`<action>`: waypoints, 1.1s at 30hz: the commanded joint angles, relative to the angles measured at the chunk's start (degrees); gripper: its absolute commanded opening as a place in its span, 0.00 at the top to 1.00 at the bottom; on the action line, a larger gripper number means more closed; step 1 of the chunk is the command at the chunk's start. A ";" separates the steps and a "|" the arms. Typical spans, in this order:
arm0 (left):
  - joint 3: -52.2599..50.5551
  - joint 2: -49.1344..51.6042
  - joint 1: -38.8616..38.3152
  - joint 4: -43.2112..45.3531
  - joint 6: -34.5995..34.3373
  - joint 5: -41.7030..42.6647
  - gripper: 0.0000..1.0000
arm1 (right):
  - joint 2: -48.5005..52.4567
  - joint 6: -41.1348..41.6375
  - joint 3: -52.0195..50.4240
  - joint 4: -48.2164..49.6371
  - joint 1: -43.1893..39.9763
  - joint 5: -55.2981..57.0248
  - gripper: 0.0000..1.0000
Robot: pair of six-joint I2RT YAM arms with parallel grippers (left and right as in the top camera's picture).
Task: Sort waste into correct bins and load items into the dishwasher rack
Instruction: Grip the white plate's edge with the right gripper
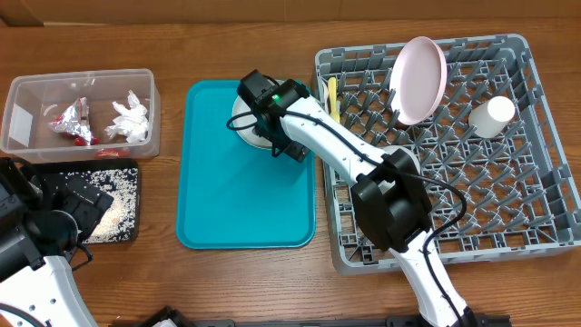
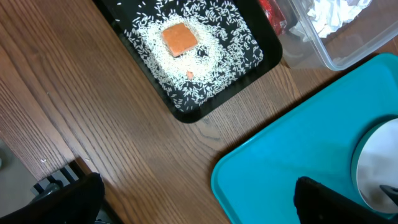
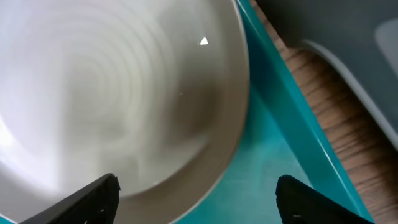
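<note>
Currently, the small grey round bowl [image 1: 247, 132] sits upright on the flat teal plastic tray [image 1: 245, 209], in its far right part and close to the edge that faces the large square grey dishwasher rack [image 1: 545, 245].

The right tool [image 3: 198, 193] hangs directly above the bowl. Its two fingers are spread wide and grasp nothing. In the right wrist view, the bowl's near rim passes between them and the bowl's centre lies ahead and to the left. The bowl is round, so no long axis governs the approach. The governing relation is rim to fingers: one finger stands over the bowl's inside and the other over bare tray outside the wall.

The left tool [image 2: 199, 205] is fully released and empty. It is held over the counter by the tray's left side, well apart from the bowl. The right arm is therefore the nearer one and is judged to be the one making the pick.

The rack lies just beside the tray on the robot's right. It already holds a pale pink round plate [image 1: 419, 80], a white cup [image 1: 492, 116] and a yellow spoon [image 1: 332, 98].
</note>
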 commanded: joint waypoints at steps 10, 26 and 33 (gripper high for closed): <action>-0.13 0.09 0.42 0.02 -0.79 -0.57 0.00 | 0.17 0.39 -0.35 0.70 2.40 -2.95 0.24; -0.13 0.09 0.42 0.02 -0.79 -0.57 0.00 | 0.28 2.51 -0.35 2.80 4.17 -1.64 0.24; -0.13 0.09 0.42 0.04 -0.79 -0.57 0.00 | 2.29 6.54 -0.35 4.24 3.91 -2.25 0.25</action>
